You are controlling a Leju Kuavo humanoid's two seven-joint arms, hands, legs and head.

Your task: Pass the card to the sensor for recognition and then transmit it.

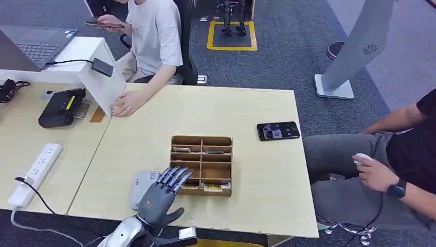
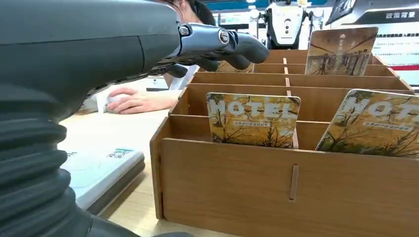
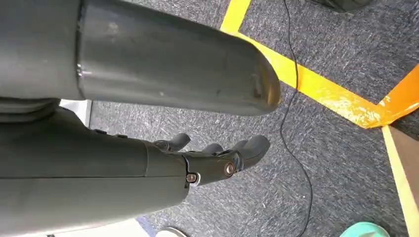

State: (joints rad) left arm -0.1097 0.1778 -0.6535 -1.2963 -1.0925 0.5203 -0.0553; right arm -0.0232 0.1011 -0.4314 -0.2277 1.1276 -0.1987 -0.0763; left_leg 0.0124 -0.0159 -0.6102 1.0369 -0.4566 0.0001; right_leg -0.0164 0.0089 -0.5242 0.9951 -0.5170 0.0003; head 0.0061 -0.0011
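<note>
A wooden card box (image 1: 201, 165) with several compartments stands near the table's front edge. Yellow MOTEL cards lean upright in it, one in the near-left slot (image 2: 253, 120), one in the near-right slot (image 2: 375, 123), and one further back (image 2: 341, 49). A flat grey-white card sensor (image 1: 141, 185) lies just left of the box (image 2: 99, 170). My left hand (image 1: 163, 195) hovers between sensor and box, its fingers (image 2: 217, 47) stretched out above the box's near-left corner, holding nothing. My right hand (image 3: 212, 158) hangs over the carpet with nothing in it.
A black phone (image 1: 278, 130) lies right of the box. On the left table are a power strip (image 1: 36, 174), a black device (image 1: 62, 107) and a laptop (image 1: 31, 46). A person's hand (image 1: 126, 105) rests at the far edge. Another person (image 1: 396, 164) sits at the right.
</note>
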